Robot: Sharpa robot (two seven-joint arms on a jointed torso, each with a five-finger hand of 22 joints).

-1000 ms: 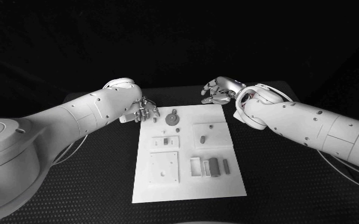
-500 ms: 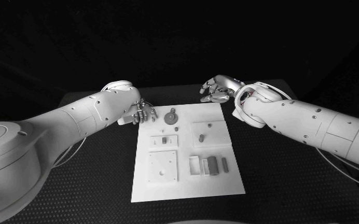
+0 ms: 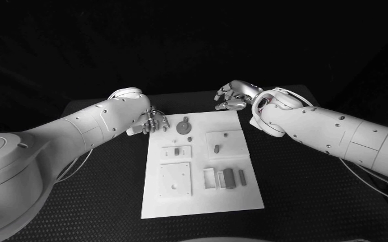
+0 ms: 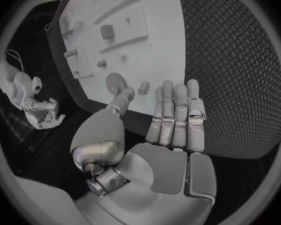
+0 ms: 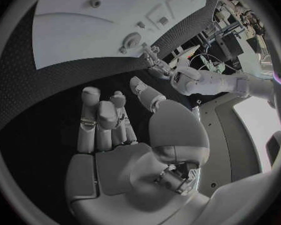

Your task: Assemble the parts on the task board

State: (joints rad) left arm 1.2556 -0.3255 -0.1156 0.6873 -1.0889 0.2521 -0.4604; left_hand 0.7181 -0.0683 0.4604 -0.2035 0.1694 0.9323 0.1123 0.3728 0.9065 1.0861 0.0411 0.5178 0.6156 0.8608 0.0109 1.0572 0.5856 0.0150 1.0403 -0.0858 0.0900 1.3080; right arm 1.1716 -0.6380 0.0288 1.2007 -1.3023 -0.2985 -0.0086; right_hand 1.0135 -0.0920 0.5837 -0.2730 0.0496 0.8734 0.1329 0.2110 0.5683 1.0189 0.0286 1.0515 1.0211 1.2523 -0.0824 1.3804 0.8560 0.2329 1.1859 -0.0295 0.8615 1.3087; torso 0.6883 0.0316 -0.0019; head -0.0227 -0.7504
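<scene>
The white task board (image 3: 202, 197) lies in the middle of the table, with grey parts on it. A round disc part (image 3: 185, 126) sits near its far edge. A small peg (image 3: 217, 149) stands in a raised square, and several bars (image 3: 230, 178) lie side by side nearer me. My left hand (image 3: 153, 121) rests at the board's far left corner, fingers straight and together, palm empty (image 4: 175, 120). The disc (image 4: 117, 81) lies just beyond its fingertips. My right hand (image 3: 232, 97) hangs past the far right corner, fingers loosely curled, holding nothing (image 5: 109, 125).
Black textured matting (image 3: 307, 186) surrounds the board on all sides. A small part (image 3: 177, 152) sits in a flat plate left of centre, and a square plate (image 3: 176, 179) lies below it. The left arm (image 5: 203, 80) shows in the right wrist view, across the board (image 5: 84, 30).
Both hands have hardly moved. Nothing was picked up or set down, and the parts lie where they were.
</scene>
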